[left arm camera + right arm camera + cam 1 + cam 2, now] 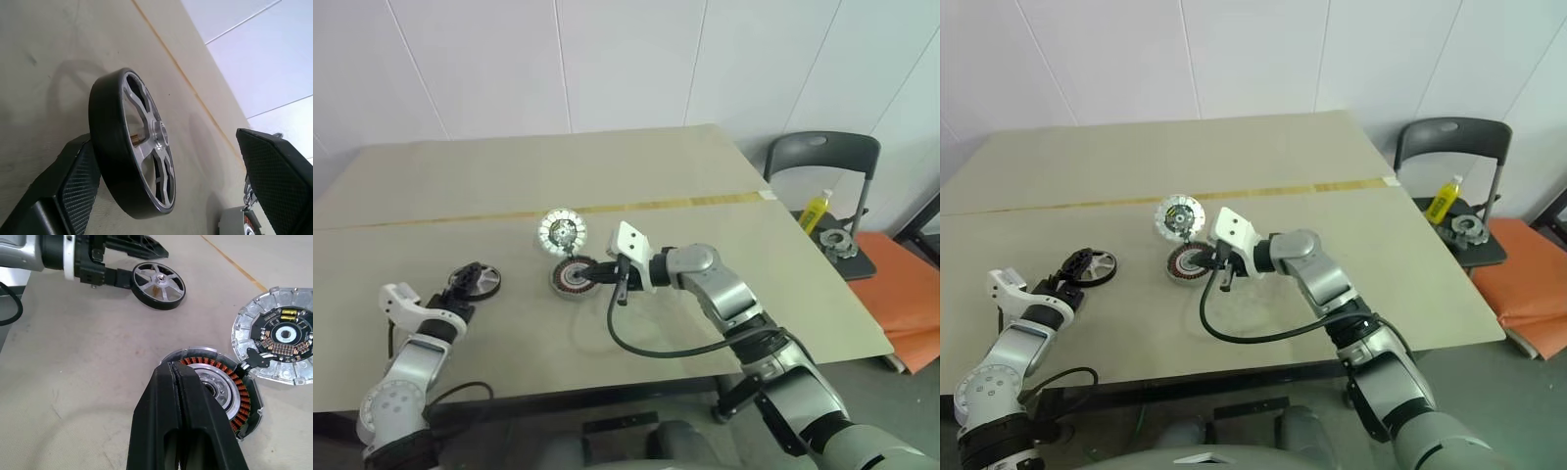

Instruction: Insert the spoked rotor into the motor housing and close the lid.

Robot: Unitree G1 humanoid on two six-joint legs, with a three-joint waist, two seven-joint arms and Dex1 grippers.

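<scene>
The left claw (pixel 117 265) is standing wide open around the spoked rotor (pixel 159 285), one finger (pixel 73 188) lying just beside the wheel's dark rim and the other well clear of it, so nothing is being gripped; whether that near finger is actually touching the rim is hard to tell. The rotor is lying on the tan worktop (pixel 636 166) at the near left. The right claw (pixel 610 271) is reaching in from the right with its fingers pressed together, empty, its tips hovering over the near edge of the motor housing (pixel 230 389), which is sitting at the middle of the worktop with its copper windings showing. The lid (pixel 561 232) is lying just beyond the housing, studded face up, apparently touching it.
</scene>
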